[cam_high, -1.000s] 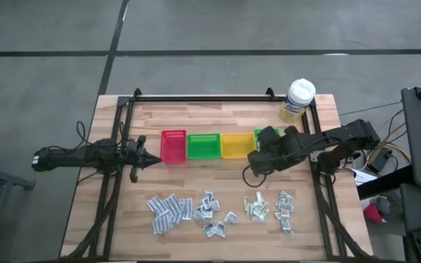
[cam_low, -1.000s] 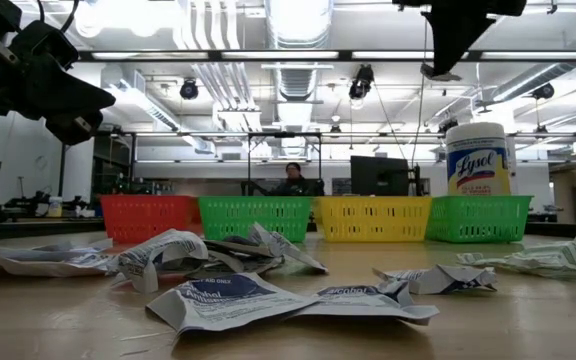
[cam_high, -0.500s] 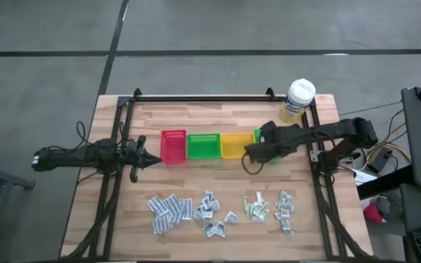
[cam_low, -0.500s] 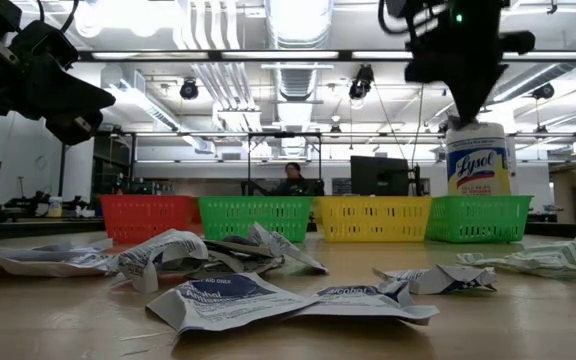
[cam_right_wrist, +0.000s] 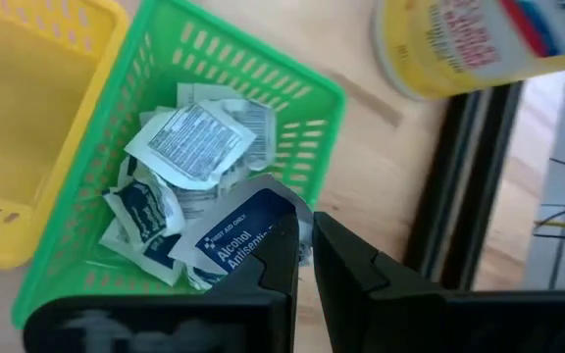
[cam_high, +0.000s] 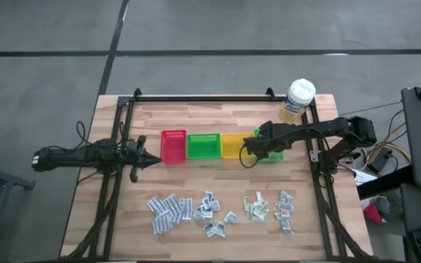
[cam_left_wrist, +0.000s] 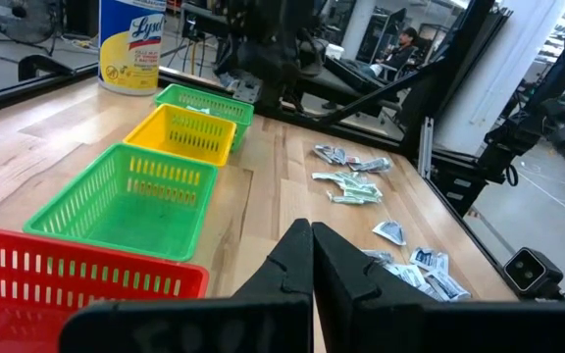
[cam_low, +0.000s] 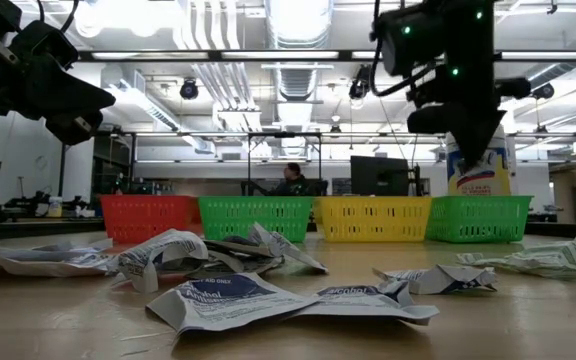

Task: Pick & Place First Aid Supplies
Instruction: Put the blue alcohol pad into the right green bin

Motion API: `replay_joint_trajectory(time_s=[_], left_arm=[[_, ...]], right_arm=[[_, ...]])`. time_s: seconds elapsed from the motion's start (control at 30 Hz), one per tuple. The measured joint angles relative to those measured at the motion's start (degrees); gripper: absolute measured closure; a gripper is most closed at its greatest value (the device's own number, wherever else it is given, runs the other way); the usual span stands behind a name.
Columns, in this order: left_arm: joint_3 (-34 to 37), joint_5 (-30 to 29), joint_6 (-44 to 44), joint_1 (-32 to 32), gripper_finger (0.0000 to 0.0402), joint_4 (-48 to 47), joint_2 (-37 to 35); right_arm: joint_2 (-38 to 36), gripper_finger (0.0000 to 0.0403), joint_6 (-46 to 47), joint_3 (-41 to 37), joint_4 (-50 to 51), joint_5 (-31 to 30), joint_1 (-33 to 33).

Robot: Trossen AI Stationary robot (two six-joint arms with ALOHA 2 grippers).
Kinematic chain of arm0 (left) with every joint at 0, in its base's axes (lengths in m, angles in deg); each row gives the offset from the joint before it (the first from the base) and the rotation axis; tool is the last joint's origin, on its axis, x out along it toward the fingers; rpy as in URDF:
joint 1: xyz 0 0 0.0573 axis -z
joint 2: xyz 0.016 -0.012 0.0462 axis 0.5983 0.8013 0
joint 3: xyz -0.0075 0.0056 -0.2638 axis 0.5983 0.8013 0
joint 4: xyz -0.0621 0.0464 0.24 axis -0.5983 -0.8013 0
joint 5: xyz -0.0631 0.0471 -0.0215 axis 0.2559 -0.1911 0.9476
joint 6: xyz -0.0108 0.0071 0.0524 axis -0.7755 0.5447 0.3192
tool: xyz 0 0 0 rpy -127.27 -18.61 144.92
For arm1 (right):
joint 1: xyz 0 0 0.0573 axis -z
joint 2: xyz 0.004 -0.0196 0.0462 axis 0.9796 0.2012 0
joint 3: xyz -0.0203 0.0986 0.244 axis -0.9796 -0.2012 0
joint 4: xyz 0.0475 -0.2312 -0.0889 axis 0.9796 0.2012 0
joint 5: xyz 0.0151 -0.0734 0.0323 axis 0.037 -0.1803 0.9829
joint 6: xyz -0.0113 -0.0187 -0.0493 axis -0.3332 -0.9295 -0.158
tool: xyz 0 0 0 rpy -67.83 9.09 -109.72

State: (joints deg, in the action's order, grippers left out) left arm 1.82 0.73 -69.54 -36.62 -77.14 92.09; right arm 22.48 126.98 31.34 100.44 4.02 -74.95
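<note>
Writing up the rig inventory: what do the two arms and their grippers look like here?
Both arms are matte black and jointed. The left gripper tapers to a pointed tip formed by two angular black fingers. The right gripper has the same dark wedge-shaped fingers. Black cables loop beside the right arm; small green lights show on it in the low view.

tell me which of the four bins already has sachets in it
The green bin at the end of the row beside the wipes tub. The right claw holds a sachet over it; the yellow bin next to it looks empty.
</note>
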Motion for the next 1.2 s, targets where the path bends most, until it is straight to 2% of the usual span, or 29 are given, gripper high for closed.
replay_joint_trajectory(time_s=[0.43,0.83,1.2], left_arm=[[0.0,0.0,0.0,0.0,0.0401,0.0,0.0],[0.0,-0.02,0.0,0.0,0.0401,0.02,0.0],[0.0,0.0,0.0,0.0,0.0401,0.0,0.0]], right_arm=[[0.0,0.0376,-12.15,-7.81,-14.1,5.06,6.34],[0.0,0.0373,-16.7,-10.12,-17.63,5.07,7.34],[0.0,0.0313,-18.56,-9.01,-17.37,4.93,7.34]])
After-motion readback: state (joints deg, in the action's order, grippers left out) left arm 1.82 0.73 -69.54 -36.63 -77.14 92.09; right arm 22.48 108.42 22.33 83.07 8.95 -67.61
